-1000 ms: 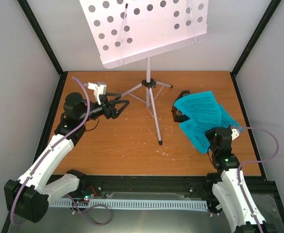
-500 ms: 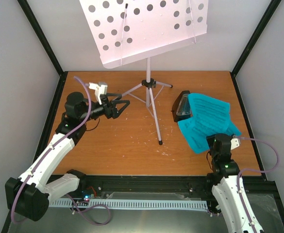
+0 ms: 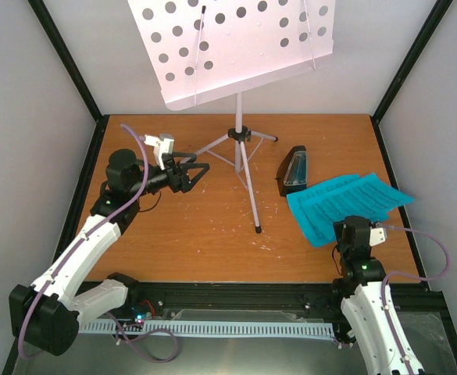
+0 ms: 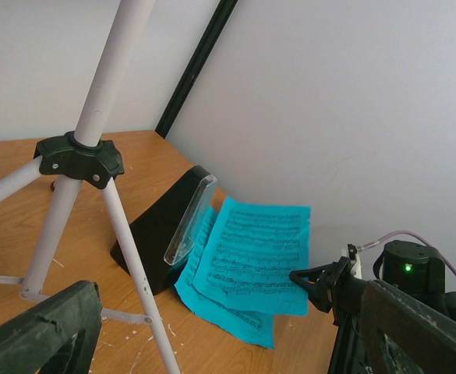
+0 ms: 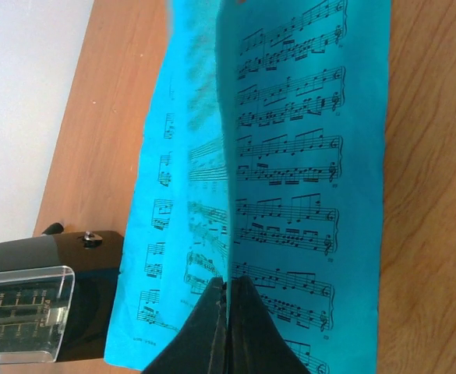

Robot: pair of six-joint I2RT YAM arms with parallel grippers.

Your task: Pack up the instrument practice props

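The white music stand (image 3: 240,134) rises from its tripod at the back middle, and its hole-punched desk (image 3: 236,47) tilts overhead. To its right the black metronome (image 3: 294,170) with a clear cover lies uncovered on the table. My right gripper (image 3: 341,223) is shut on the near edge of the cyan sheet-music pages (image 3: 345,203), which fan out away from it. The right wrist view shows the closed tips (image 5: 228,282) pinching the pages (image 5: 290,156), with the metronome (image 5: 33,300) to their left. My left gripper (image 3: 195,170) stands open and empty, left of the stand's legs.
Through the left wrist view, a tripod leg (image 4: 134,257) crosses in front of the metronome (image 4: 161,226). Grey walls with black corner posts (image 3: 76,70) close in the wooden table (image 3: 212,234). Another stand leg ends at a foot (image 3: 258,230) mid-table.
My right gripper has drawn the cyan pages to the front and to the right, off the metronome, which now shows whole. The pages have spread flatter. The left arm has hardly moved.
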